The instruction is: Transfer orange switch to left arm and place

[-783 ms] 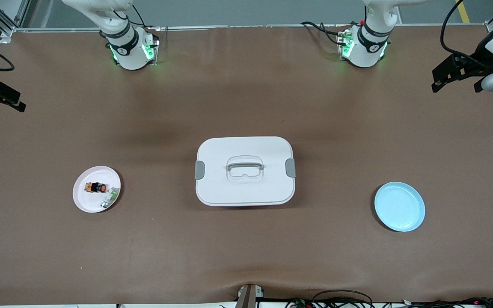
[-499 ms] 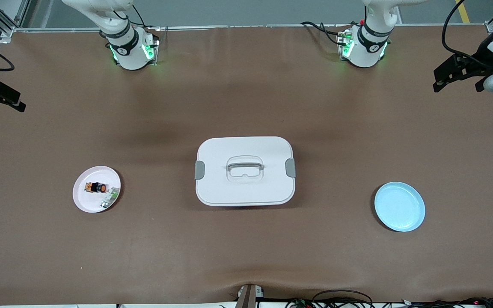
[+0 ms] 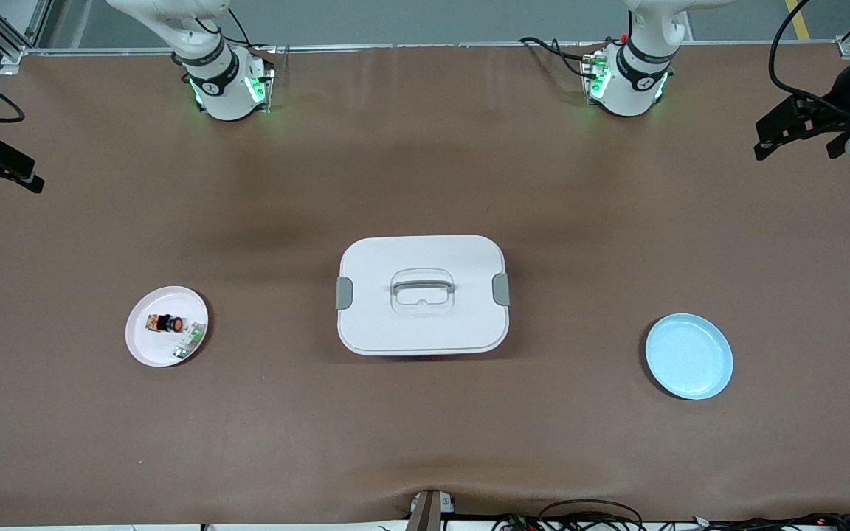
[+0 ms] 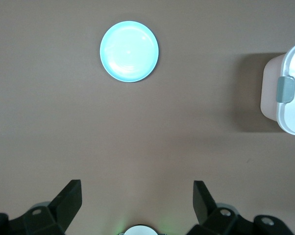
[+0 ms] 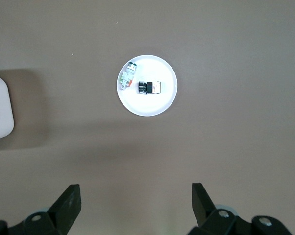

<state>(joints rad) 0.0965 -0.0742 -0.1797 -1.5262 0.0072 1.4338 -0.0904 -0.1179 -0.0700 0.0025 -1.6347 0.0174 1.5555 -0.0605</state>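
Orange switch [image 5: 150, 87] on pink plate [image 5: 167, 100], well below open right end effector [image 5: 136, 203].

Left end effector [image 4: 135, 198] and right end effector [image 5: 135, 198] high above the table, fingers spread wide.

On my brown table [image 3: 425, 184] a pink plate [image 3: 146, 346] sat toward the right arm's end, well in from the edge closest to the front camera. A small green-and-white component [image 3: 189, 342] lay on it. A light blue plate [image 3: 688, 356] sat bare toward the left arm's end. Cables [image 3: 587, 512] trailed along the nearest edge.
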